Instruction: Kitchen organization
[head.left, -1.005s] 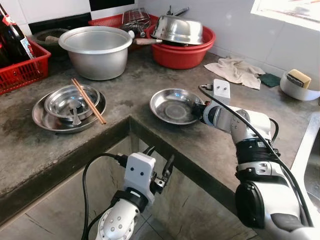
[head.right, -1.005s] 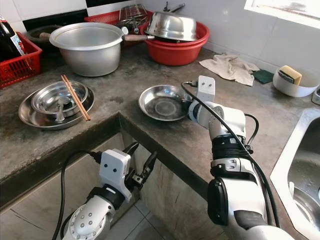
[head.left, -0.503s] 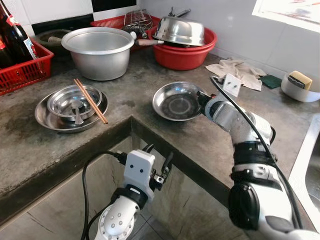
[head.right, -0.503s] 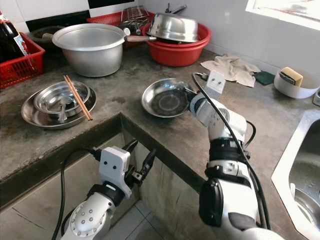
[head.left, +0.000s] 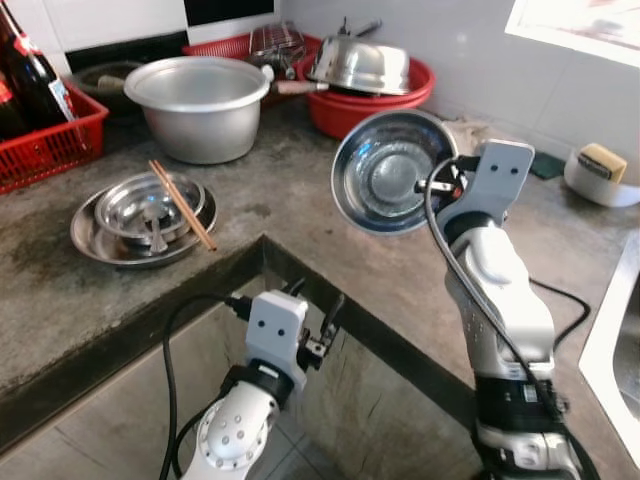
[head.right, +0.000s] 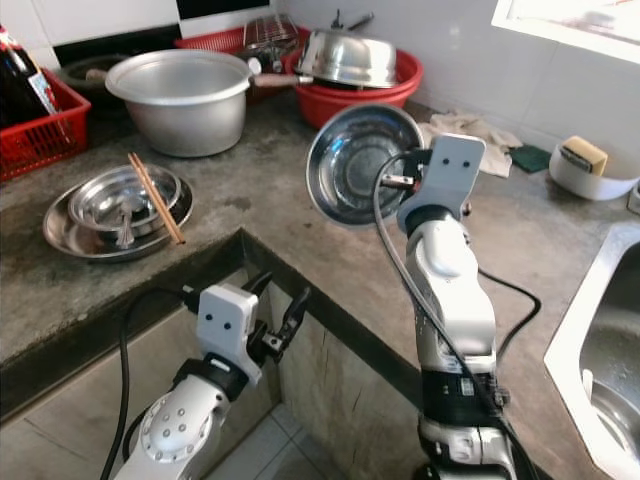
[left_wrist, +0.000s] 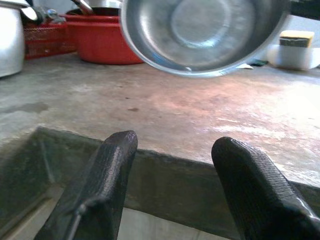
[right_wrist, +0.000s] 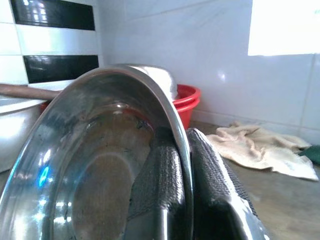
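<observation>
Grey concrete counter (head.left: 300, 200) runs across the upper half of the left eye view, with an inward corner at frame centre. Steel sink (head.right: 600, 350) at the right edge of the right eye view.

Large aluminium pot (head.left: 197, 105) stands upper left of centre. Just right of it, a red basin (head.left: 385, 100) at top centre holds an upturned steel bowl (head.left: 360, 62). Red basket (head.left: 45, 135) with dark bottles (head.left: 30, 70) at the upper left edge.

Steel dish (head.left: 390, 170), the piece in hand, sits upper centre of the frame, lifted clear of the counter and tipped up on edge, hollow side facing the camera. Right gripper (head.left: 452, 182) pinches its right rim; in the right wrist view the two black fingers (right_wrist: 160, 180) are nearly closed, one on each side of the thin rim. Right arm rises from the lower right corner.

Stack of steel plates (head.left: 140, 210) at left of centre, a spoon inside and a pair of chopsticks (head.left: 180, 203) lying across the top.

Beige cloth (head.right: 475, 132) crumpled right of the dish, by the wall. White bowl with a sponge (head.left: 598, 170) at the right edge.

Left gripper (head.left: 315, 320) hangs at lower centre below the counter edge, holding nothing; its fingers (left_wrist: 100, 190) stand well apart.
</observation>
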